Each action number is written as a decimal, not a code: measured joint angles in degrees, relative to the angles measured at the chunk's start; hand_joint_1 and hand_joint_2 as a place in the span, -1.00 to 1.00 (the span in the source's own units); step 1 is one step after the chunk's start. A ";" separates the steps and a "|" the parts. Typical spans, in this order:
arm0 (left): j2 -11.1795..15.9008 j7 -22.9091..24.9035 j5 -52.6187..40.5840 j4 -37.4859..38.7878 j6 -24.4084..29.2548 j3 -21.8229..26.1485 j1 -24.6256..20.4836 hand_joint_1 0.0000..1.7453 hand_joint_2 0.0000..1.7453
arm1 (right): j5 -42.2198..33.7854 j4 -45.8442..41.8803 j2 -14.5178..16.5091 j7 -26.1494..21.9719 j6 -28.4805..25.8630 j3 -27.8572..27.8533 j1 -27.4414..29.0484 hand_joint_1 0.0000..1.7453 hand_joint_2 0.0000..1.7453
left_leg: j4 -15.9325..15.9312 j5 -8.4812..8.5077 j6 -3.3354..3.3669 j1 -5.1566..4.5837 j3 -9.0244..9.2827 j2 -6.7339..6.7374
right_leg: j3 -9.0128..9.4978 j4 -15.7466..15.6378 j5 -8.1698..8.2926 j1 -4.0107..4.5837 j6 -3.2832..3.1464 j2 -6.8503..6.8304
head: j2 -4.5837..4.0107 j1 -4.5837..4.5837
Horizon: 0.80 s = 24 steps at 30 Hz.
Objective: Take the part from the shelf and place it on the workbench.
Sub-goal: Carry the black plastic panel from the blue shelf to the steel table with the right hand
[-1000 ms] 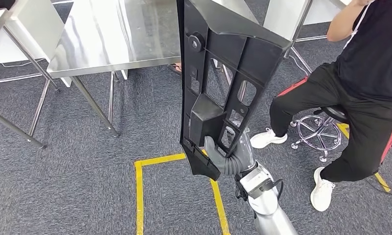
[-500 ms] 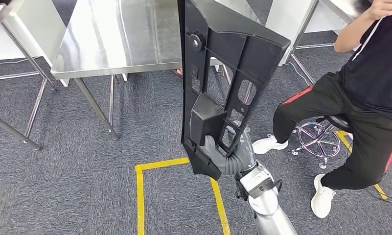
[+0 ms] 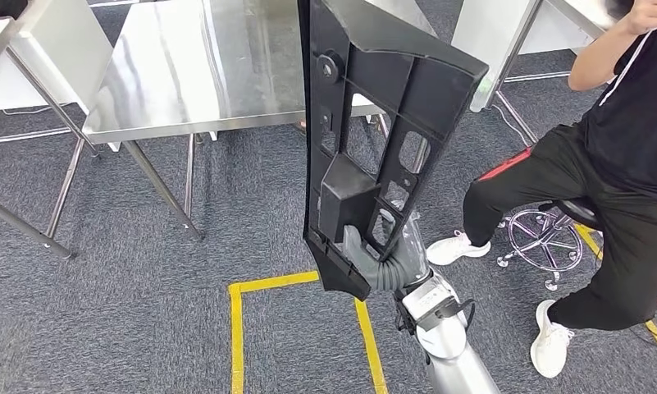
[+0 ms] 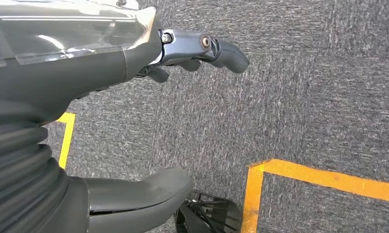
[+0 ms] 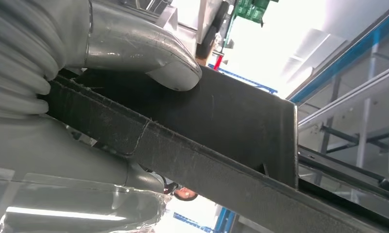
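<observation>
The right robot hand (image 3: 382, 267) has the part (image 3: 374, 123), a long black ribbed plastic panel, gripped near its lower end, fingers wrapped through the frame and the thumb pressed flat on its face, as the right wrist view shows close up. The panel stands nearly upright in front of the robot, its upper end leaning over the edge of the steel counter (image 3: 185, 74) ahead, its lower tip hanging above the carpet (image 3: 103, 304) by the yellow tape (image 3: 236, 328). So the pick looks done and this is the carry, with the placing not yet made. The left robot hand (image 4: 134, 63) hangs low over the carpet, holding nothing, fingers loosely curled with a clear gap to the thumb. A person (image 3: 612, 164) sits on a stool (image 3: 546, 234) just to the right, legs near the robot's path. The next move, by the look of it, calls for closing on the counter, then tipping the tall panel down flat onto the steel top before letting go. The watch points: the grip sits far from the panel's middle, so it may swing as it tilts, and the lower end has to clear the counter edge.
</observation>
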 joint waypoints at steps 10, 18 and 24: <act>0.18 -0.03 0.08 0.01 0.22 0.19 0.03 -1.00 1.00 | -0.25 0.27 -0.02 -0.39 0.00 0.05 -0.11 1.00 1.00 | -15.45 8.60 1.84 -0.03 6.45 0.08 | 1.90 0.22 -2.46 -0.11 3.22 0.14 | 0.00 -0.04; 0.03 -0.01 0.07 0.01 0.35 0.19 0.06 -1.00 1.00 | -0.68 0.74 -0.39 -0.56 -0.02 0.11 0.09 1.00 1.00 | -16.00 7.04 3.81 -1.03 8.83 -0.25 | -6.95 12.03 -3.73 0.31 3.50 0.05 | 0.00 0.10; -0.01 -0.07 0.07 0.06 0.28 0.21 0.03 -1.00 1.00 | -0.92 0.90 -0.50 -0.73 -0.02 0.10 0.07 1.00 1.00 | -16.04 5.33 2.56 -1.32 9.90 -0.46 | -1.76 0.39 1.23 0.99 1.73 0.09 | 0.00 -0.04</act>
